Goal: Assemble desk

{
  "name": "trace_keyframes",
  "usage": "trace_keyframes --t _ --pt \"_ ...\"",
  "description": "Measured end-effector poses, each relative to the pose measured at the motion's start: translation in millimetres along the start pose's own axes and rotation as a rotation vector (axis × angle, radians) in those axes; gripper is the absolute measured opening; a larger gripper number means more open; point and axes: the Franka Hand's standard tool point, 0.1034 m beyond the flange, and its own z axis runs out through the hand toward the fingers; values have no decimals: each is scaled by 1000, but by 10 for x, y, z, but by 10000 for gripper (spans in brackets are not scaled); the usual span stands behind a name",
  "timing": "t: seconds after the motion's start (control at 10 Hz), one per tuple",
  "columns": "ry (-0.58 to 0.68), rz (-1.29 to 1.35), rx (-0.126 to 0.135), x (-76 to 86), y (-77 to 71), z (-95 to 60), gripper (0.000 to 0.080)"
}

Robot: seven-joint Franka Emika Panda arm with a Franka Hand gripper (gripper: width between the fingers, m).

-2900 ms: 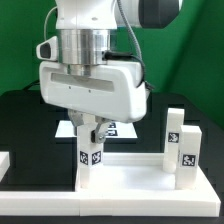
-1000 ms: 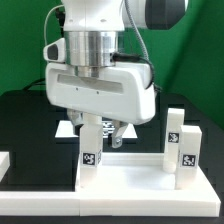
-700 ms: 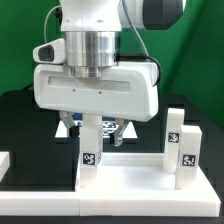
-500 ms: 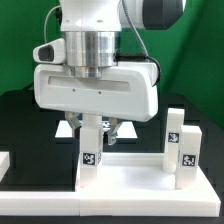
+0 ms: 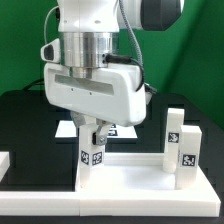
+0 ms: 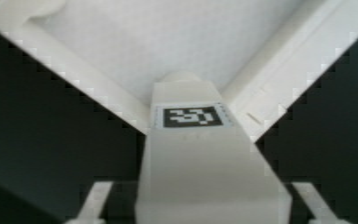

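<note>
The arm comes straight down from above in the exterior view, its wide white wrist housing sitting level and filling the middle of the picture, with the claw (image 5: pixel 93 133) pointing down beneath it. The claw's two fingers (image 5: pixel 100 128) stand on either side of the top of an upright white leg (image 5: pixel 91 152), which bears a small black-and-white tag on the face toward the camera. The fingers look pressed against the leg's sides, so the claw appears clenched on that leg, though the housing hides most of the contact.

The leg stands at the exterior view's left end of the desk top (image 5: pixel 140 178), a white tray-like slab with a raised rim lying flat on the black worktop (image 5: pixel 25 120). Whether the leg's foot is seated in the top or only resting on it cannot be told. Two more tagged white legs (image 5: pixel 180 145) stand upright, close beside each other, at the exterior view's right end of the top.

In the wrist view the held leg (image 6: pixel 194 150) runs away from the camera, its tag facing the lens, with the fingertips (image 6: pixel 96 200) pale and blurred on both sides of it. Beyond it lie the white rim and corner of the desk top (image 6: pixel 158 40).
</note>
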Motion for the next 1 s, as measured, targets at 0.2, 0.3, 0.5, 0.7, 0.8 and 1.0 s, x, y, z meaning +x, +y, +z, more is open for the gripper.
trace_keyframes --t 0.2,0.3,0.5,0.7,0.8,1.0 --pt "-36 371 9 -12 -4 1 291" --pt "-52 556 17 -5 -5 0 291" --pt "-68 681 23 3 1 1 291" --pt "-62 733 18 -3 0 -1 295" --pt "-58 731 16 -5 1 -1 297" --pt "-46 743 7 -4 10 1 297"
